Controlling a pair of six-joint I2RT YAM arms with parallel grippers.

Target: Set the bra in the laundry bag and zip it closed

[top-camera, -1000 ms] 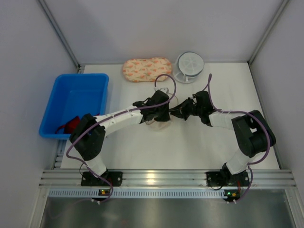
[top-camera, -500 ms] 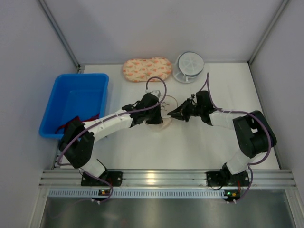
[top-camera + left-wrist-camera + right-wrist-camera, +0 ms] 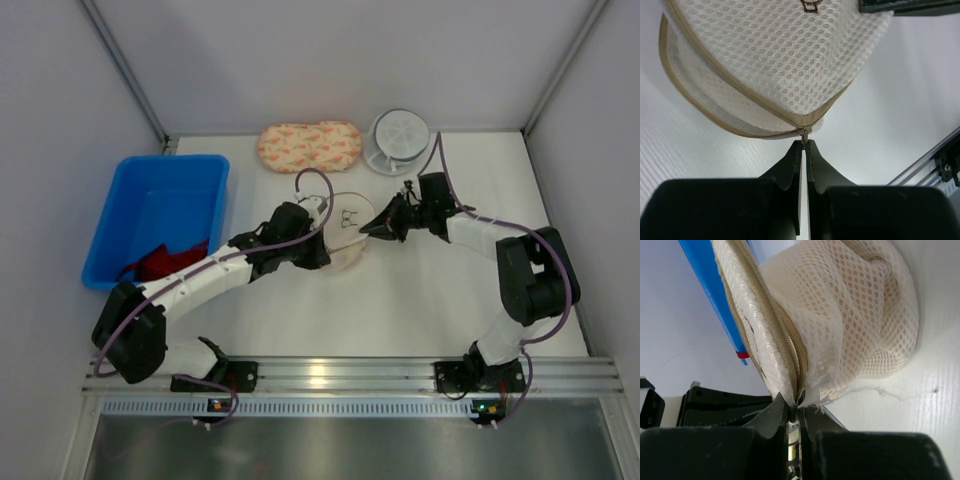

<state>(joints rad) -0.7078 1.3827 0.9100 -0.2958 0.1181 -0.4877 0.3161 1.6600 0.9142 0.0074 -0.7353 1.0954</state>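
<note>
The laundry bag (image 3: 345, 225), a round beige mesh clamshell with a small dark mark on top, lies mid-table between both arms. In the left wrist view my left gripper (image 3: 804, 142) is shut on the zipper pull at the bag's (image 3: 775, 60) near rim; to the left of the pull the two domes still gape a little. My right gripper (image 3: 797, 407) is shut on the bag's (image 3: 850, 315) zipped seam at its right edge. From above, the left gripper (image 3: 324, 256) is at the bag's lower-left rim and the right gripper (image 3: 369, 230) at its right. The bra is hidden from view.
A blue bin (image 3: 120, 225) holding a red cloth (image 3: 165, 262) stands at the left edge. A peach floral pouch (image 3: 308, 146) and a white round ribbed container (image 3: 398, 140) sit along the back. The metal rail (image 3: 350, 375) runs across the front.
My left arm has swung back toward the near left, drawing the zipper pull round the bag's rim and uncovering the bag's top. The right gripper has kept its hold on the right edge.
</note>
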